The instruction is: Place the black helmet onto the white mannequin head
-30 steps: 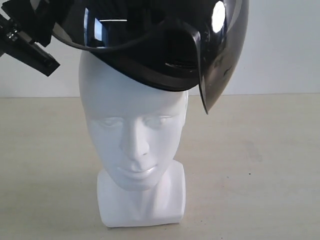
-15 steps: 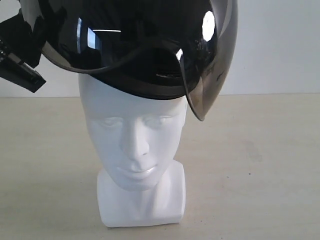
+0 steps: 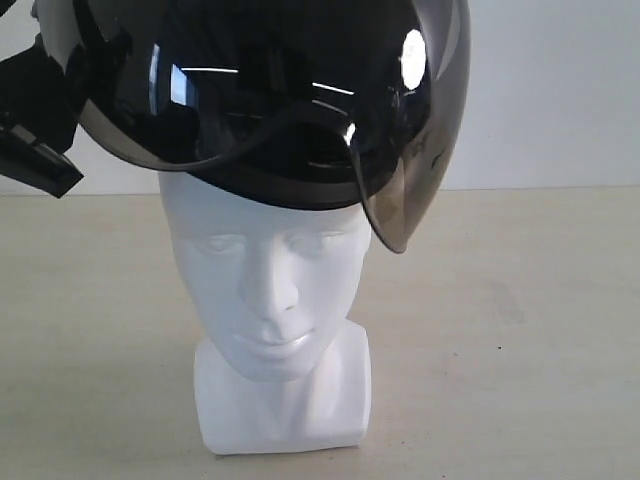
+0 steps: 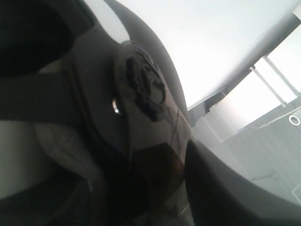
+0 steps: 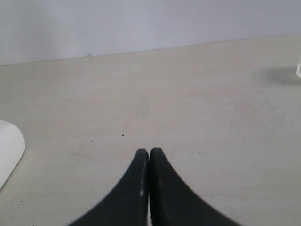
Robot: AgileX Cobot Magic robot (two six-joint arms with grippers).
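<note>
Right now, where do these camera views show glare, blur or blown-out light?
Exterior view: bright reflections glare on the helmet; the mannequin head is sharp and evenly lit. Left wrist view: the helmet looms dark and blurry against a washed-out background. Right wrist view: soft even light on the table, the closed right gripper slightly soft.

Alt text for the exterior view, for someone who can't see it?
The black helmet sits over the crown of the white mannequin head, face uncovered, tinted visor skewed to the side. The head stands on a pale table; the left arm is beside the helmet.
</note>
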